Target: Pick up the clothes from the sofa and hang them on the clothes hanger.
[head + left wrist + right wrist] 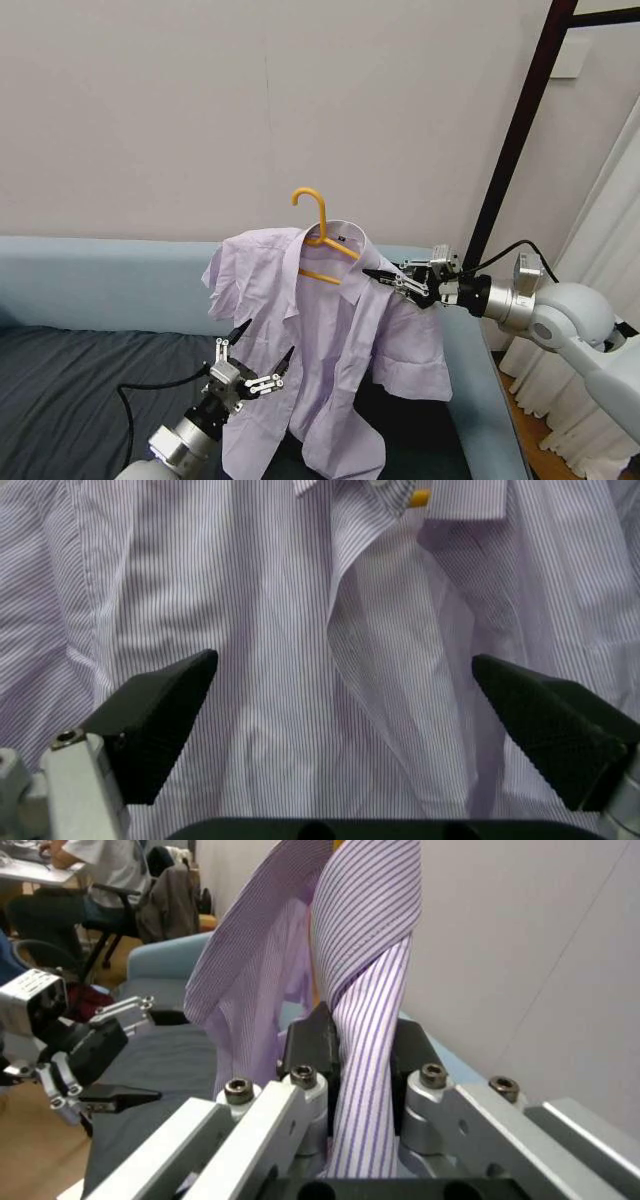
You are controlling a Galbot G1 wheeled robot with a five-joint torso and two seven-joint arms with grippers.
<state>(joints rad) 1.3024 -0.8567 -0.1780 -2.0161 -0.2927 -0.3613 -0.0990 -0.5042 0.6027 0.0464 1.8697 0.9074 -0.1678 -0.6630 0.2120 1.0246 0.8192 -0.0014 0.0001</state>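
Note:
A lilac striped shirt (330,340) hangs on a yellow hanger (318,232) above the sofa, its hem draping down onto the seat. My right gripper (385,279) is shut on the shirt's shoulder by the hanger's end; in the right wrist view the striped cloth (365,1035) is pinched between the black pads (308,1057). My left gripper (253,362) stands open low in front of the shirt's front panel, fingertips apart and holding nothing. The left wrist view has the shirt front (330,652) close up between the spread fingers (160,712).
The light blue sofa (100,280) has a dark grey seat (80,380) on the left. A dark slanted rack pole (515,140) rises at the right beside white curtains (600,260). A plain wall lies behind.

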